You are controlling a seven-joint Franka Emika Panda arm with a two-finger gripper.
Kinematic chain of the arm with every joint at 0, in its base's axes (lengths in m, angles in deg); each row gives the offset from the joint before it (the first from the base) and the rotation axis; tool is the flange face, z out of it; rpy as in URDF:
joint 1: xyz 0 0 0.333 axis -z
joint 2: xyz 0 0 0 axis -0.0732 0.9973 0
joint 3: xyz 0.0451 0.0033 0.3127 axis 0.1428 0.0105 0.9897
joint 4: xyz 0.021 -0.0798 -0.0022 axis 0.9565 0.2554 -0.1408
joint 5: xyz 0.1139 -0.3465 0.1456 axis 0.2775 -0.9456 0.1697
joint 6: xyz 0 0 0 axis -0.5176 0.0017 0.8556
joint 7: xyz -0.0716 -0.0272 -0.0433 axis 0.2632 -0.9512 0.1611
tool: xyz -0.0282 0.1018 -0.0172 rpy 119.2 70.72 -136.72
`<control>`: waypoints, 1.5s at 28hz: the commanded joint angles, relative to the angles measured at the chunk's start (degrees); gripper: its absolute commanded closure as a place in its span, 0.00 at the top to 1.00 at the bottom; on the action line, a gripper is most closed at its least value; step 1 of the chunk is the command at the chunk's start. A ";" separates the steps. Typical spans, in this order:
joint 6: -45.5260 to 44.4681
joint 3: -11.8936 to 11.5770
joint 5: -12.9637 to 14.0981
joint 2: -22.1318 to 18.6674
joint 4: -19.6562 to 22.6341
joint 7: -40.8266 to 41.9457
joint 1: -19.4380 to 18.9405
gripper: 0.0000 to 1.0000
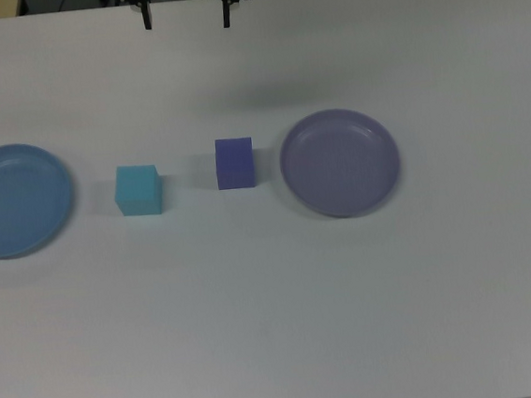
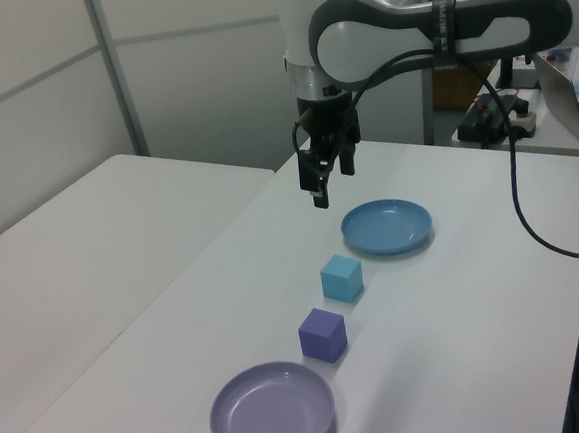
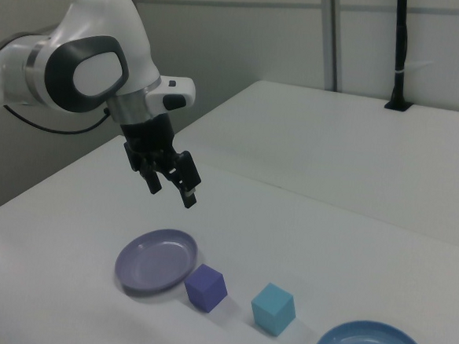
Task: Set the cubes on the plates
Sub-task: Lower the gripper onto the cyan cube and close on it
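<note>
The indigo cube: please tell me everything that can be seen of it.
The indigo cube is a small matte block of dark blue-violet with clean edges, looking like foam or painted wood. It rests flat on the white table, apart from everything. In the top view it lies between the cyan cube on its left and the lavender plate on its right. Nothing grips it.

In the top view, four things lie in a row on the white table: from left, sky-blue round plate, turquoise cube, indigo cube, lavender round plate, all apart.
</note>
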 commanded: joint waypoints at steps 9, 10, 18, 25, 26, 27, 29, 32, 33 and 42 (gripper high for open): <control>7.86 -0.36 1.00 4.96 0.56 1.51 4.10 1.00; 8.48 -0.36 1.00 5.66 0.56 1.60 4.45 1.00; 18.75 -0.45 -1.72 12.69 3.72 -1.03 5.94 1.00; 26.75 -0.45 -10.32 20.95 4.78 -8.23 6.56 1.00; 27.81 -0.45 -11.55 21.92 4.78 -9.64 6.65 1.00; 28.86 -0.45 -12.79 22.71 4.78 -11.04 6.91 1.00; 30.54 -0.45 -16.04 24.30 5.13 -14.04 7.70 1.00; 30.89 -0.45 -18.42 24.65 6.36 -14.75 7.70 1.00; 30.89 -0.45 -18.86 24.65 6.63 -14.75 7.79 1.00; 30.89 -0.63 -19.04 24.56 8.12 -14.75 7.88 0.61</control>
